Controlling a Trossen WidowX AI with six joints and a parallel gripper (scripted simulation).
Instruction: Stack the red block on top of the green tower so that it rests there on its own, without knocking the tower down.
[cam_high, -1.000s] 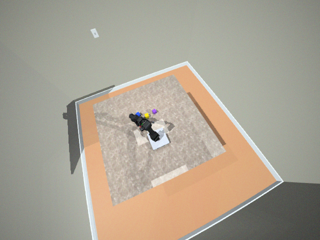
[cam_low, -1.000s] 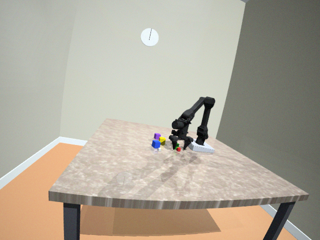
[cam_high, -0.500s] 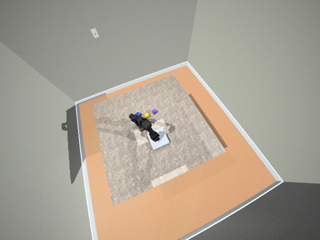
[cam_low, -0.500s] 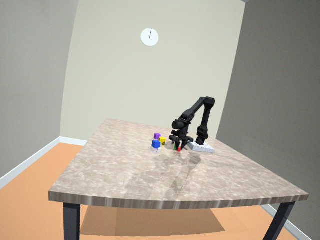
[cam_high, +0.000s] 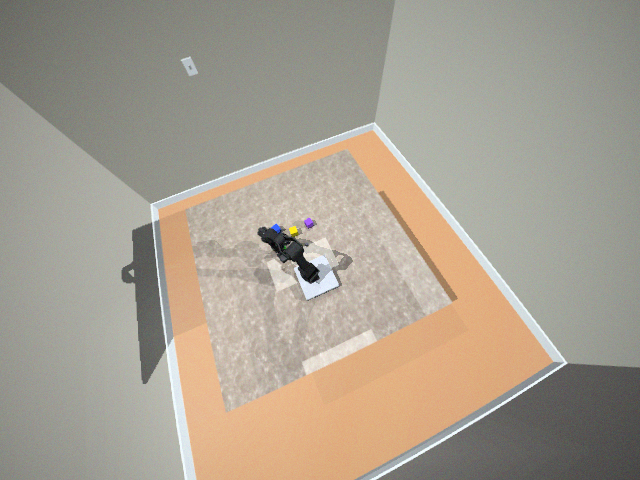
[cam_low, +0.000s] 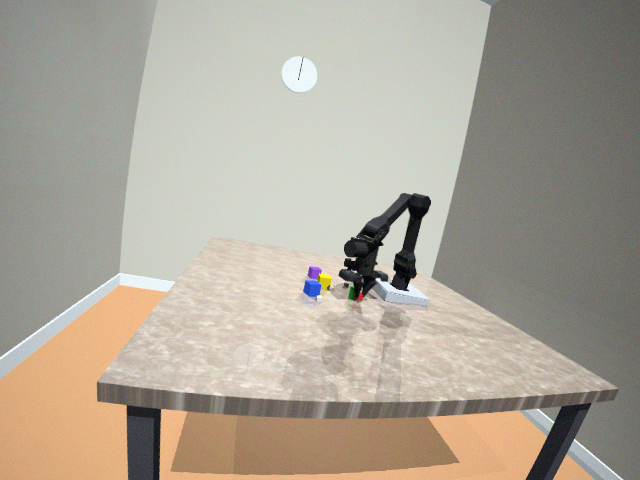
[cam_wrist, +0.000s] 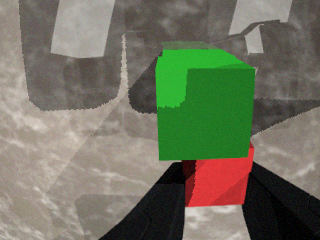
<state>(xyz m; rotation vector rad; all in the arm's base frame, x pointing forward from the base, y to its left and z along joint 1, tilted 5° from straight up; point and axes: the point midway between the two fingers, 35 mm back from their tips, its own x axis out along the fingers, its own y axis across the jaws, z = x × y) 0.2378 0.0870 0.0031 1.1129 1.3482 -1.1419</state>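
Observation:
The red block (cam_wrist: 220, 184) (cam_low: 360, 297) is low at the table top, close beside the green tower (cam_wrist: 215, 112) (cam_low: 351, 292). In the wrist view the tower rises in front of the red block and hides its upper part. A sliver of green also shows under the arm in the top view. My gripper (cam_wrist: 211, 171) (cam_low: 357, 297) points down and is shut on the red block, with one black finger on each side of it. The tower stands upright just beyond the fingertips. Whether it touches the red block I cannot tell.
A blue block (cam_high: 276, 227) (cam_low: 312, 288), a yellow block (cam_high: 293, 230) (cam_low: 324, 281) and a purple block (cam_high: 309, 222) (cam_low: 314, 272) stand near the gripper. A small white block (cam_low: 318, 298) is by the blue one. The arm's white base (cam_high: 326, 289) (cam_low: 408, 298) is close behind.

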